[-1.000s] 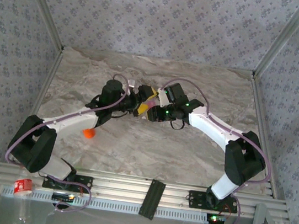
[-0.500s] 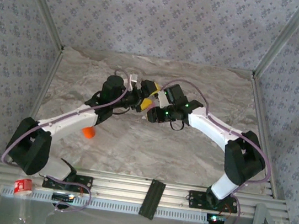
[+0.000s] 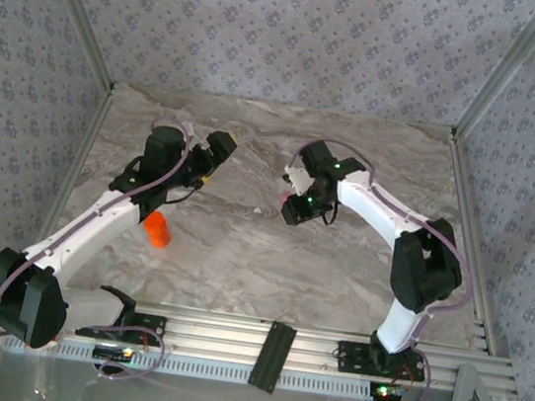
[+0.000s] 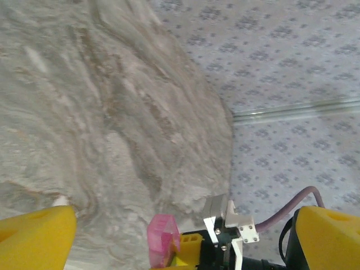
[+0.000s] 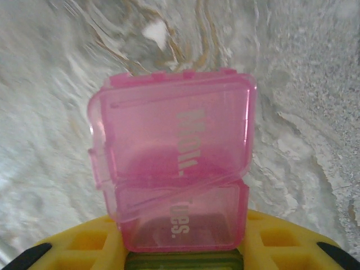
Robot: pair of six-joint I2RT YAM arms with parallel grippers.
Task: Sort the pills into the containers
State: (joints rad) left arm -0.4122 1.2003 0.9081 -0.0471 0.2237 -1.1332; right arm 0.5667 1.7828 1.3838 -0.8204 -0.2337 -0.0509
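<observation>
Between the yellow fingers (image 5: 79, 244) of your right gripper (image 3: 290, 196) sit the containers (image 5: 174, 169). They are clamped at their olive-green end, which shows as a thin strip at the bottom edge of the right wrist view. Their long axis runs straight up that frame, away from the jaws, with the pink end toward the top. The pale lettering on the pink lies sideways. You cannot tell from this view whether they rest on the marble table (image 5: 315, 84) or are lifted off it.

Your left gripper (image 3: 214, 153) stands wide and holds nothing, its yellow pads (image 4: 34, 239) sitting at the two bottom corners of the left wrist view. At bottom centre that view also catches the pink end from the side, while the right wrist camera sees it face on.

From the top camera the containers are a small pink speck just right of centre. The two grippers are well apart there, and an orange bottle (image 3: 156, 230) lies on the table, lower left of centre.
</observation>
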